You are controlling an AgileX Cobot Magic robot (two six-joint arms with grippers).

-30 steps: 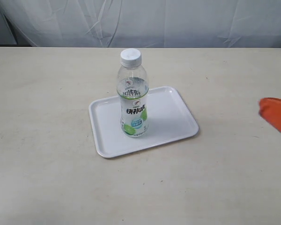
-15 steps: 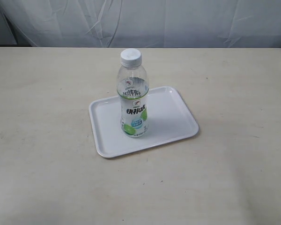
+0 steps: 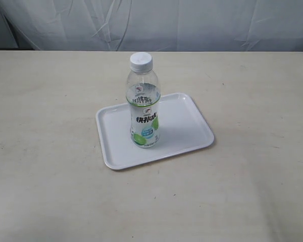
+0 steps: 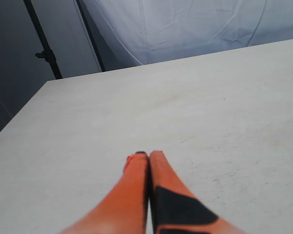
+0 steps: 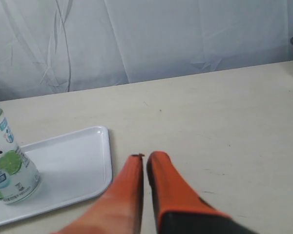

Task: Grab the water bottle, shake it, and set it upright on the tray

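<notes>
On rect. wht tray (image 3: pixel 188 127): clear plastic bottle (image 3: pixel 144 113) upright.

The water bottle (image 3: pixel 144 103), small and clear with a white screw cap and a white-and-green label bearing dark characters, stands upright near the middle of the tray (image 3: pixel 189 126), a flat white rectangle with rounded corners and a low rim lying on the tabletop (image 3: pixel 50 191).

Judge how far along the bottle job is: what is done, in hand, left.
Done: the bottle stands upright on the tray, cap on. In hand: nothing; the left gripper and right gripper are both shut, empty, apart from it. Left: nothing visible, though the pictures cannot show whether it was shaken.
</notes>
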